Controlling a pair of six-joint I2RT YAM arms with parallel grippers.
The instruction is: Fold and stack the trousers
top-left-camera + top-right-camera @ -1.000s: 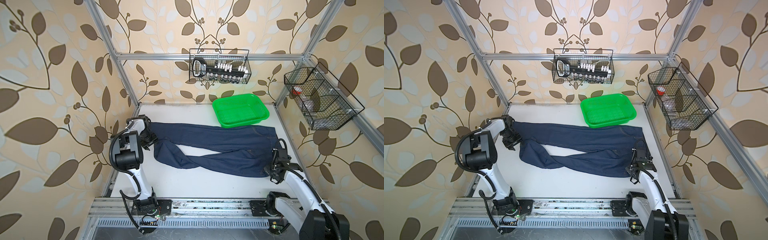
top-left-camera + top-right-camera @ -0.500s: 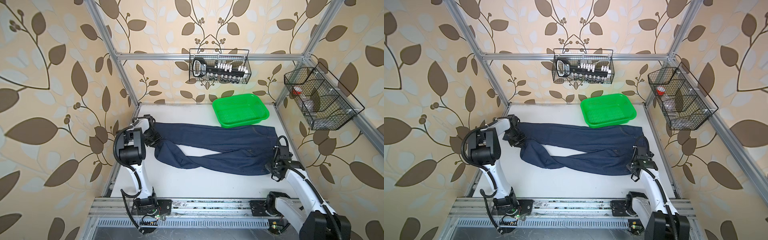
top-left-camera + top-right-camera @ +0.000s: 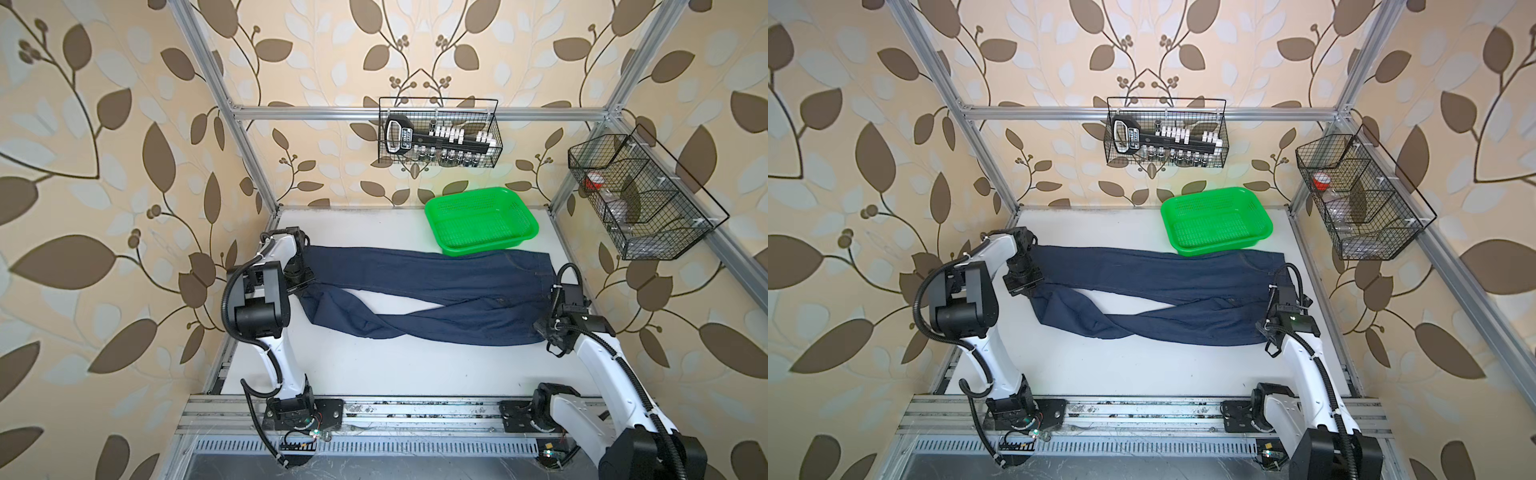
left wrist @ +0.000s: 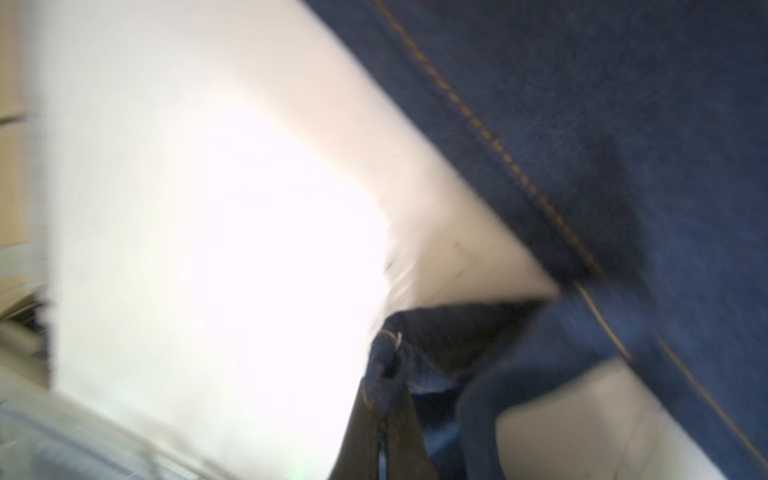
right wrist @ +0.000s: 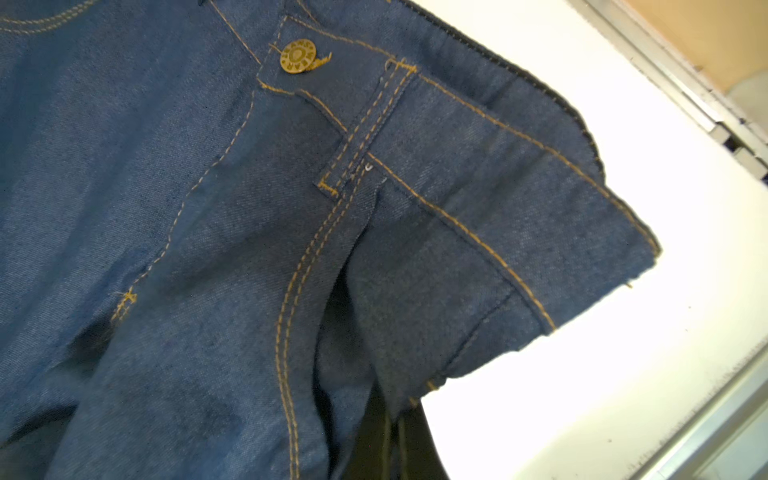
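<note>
The trousers [image 3: 436,282] lie across the table [image 3: 395,374], front leg twisted, far edge touching the basket [image 3: 478,248]. The left gripper [image 4: 384,399] pinches a leg hem; the right gripper [image 5: 392,432] clamps the waistband. Lifting now could tighten the twist or tug the basket.

The table [image 3: 415,374] is white and flat. A pair of dark blue jeans [image 3: 415,274] lies on it and reaches from the left side to the right side. The top of the jeans is at the right. The leg ends are at the left. The two legs lie side by side with a gap between them, and the front leg is twisted. A green basket [image 3: 486,246] sits at the back of the table, toward the right. Its front edge touches the far edge of the jeans. White table shows in front of the jeans.
</note>
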